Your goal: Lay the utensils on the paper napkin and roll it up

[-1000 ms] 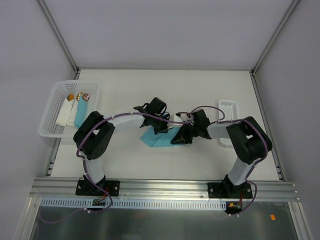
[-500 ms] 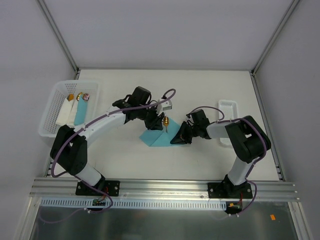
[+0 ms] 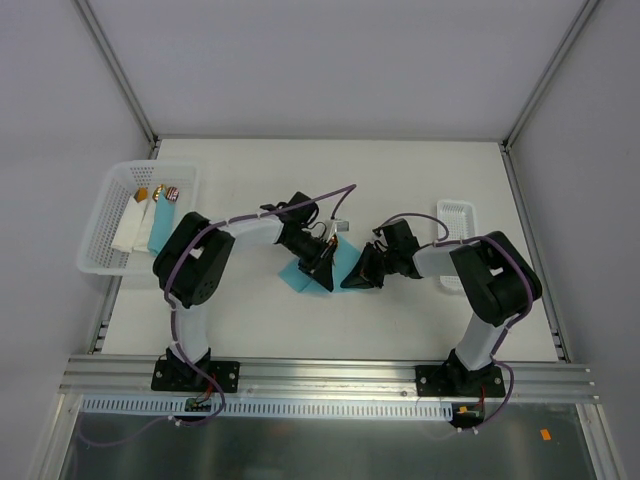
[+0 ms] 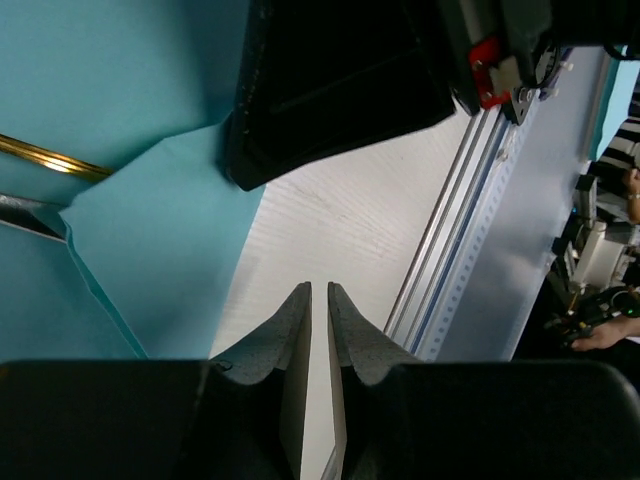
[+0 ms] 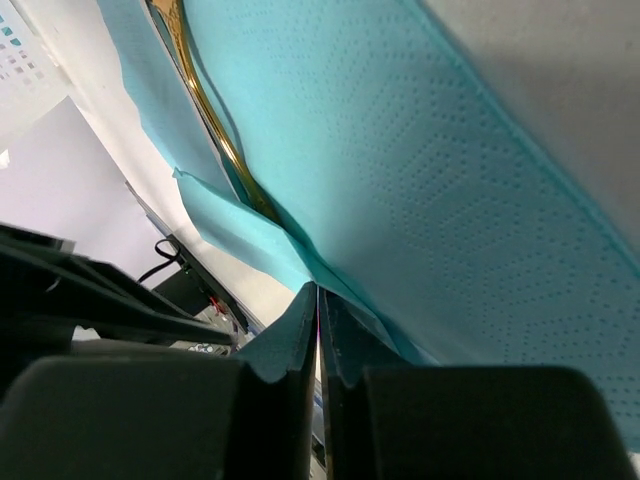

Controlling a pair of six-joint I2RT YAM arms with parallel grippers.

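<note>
Two arms meet mid table (image 3: 420, 180) over the turquoise napkin (image 3: 296, 279). It lies partly folded w/ a gold utensil (image 5: 215, 120) tucked under a flap. Left fingers (image 4: 290, 330) nearly together, thin slit, nothing btwn them, over bare table just beside napkin's edge. Right fingers (image 5: 285, 340) pressed together at a fold; can't tell if paper's pinched.

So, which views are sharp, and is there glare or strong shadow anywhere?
Top external: even light, soft shadows, no glare. Left wrist: the paper napkin is unevenly lit, and the left gripper has a body that is plain black at the bottom. Right wrist: the napkin's dots are crisp, the utensil glints gold, and the right gripper is dark and featureless.
</note>
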